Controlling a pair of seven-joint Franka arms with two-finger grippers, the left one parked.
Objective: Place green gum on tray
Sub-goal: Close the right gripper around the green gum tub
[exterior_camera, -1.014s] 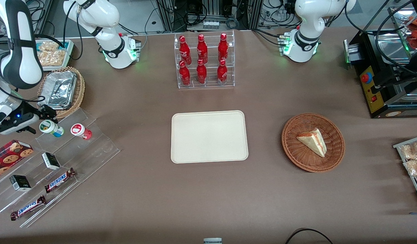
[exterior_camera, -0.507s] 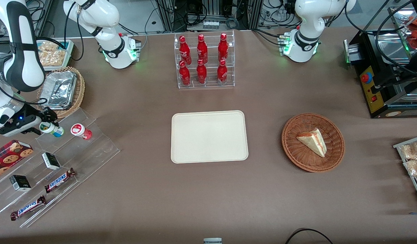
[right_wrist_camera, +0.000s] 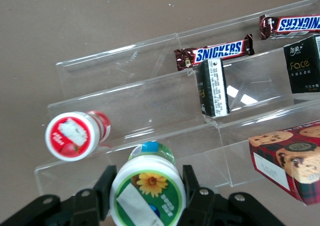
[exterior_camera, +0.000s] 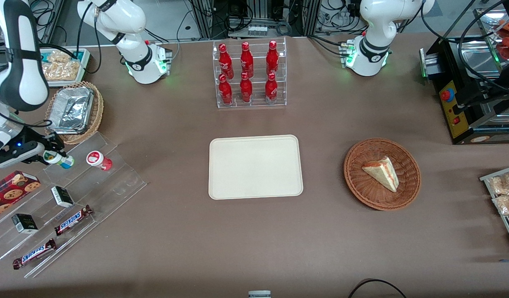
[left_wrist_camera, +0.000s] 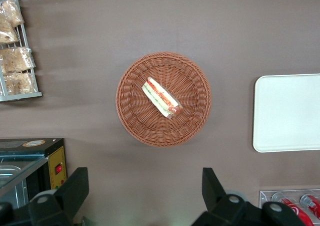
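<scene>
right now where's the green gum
The green gum sits between the gripper fingers on the clear stepped rack, beside the red-lidded bottle, toward the working arm's end of the table.

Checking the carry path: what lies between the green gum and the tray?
In the front view, the red-lidded bottle stands beside the green gum, which the gripper flanks on the acrylic rack; then bare tablecloth up to the tray.

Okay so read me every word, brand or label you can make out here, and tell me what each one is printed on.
"SNICKERS": on the two chocolate bars on the clear stepped display.
"Face": on the black box beside them.
The second black box carries small print, too small to read.
The green gum, with the gripper closed around it: a flower mark, no readable text.
The red-lidded bottle and cookie box: label text unreadable.
The red bottles carry white script, too small to read.
</scene>
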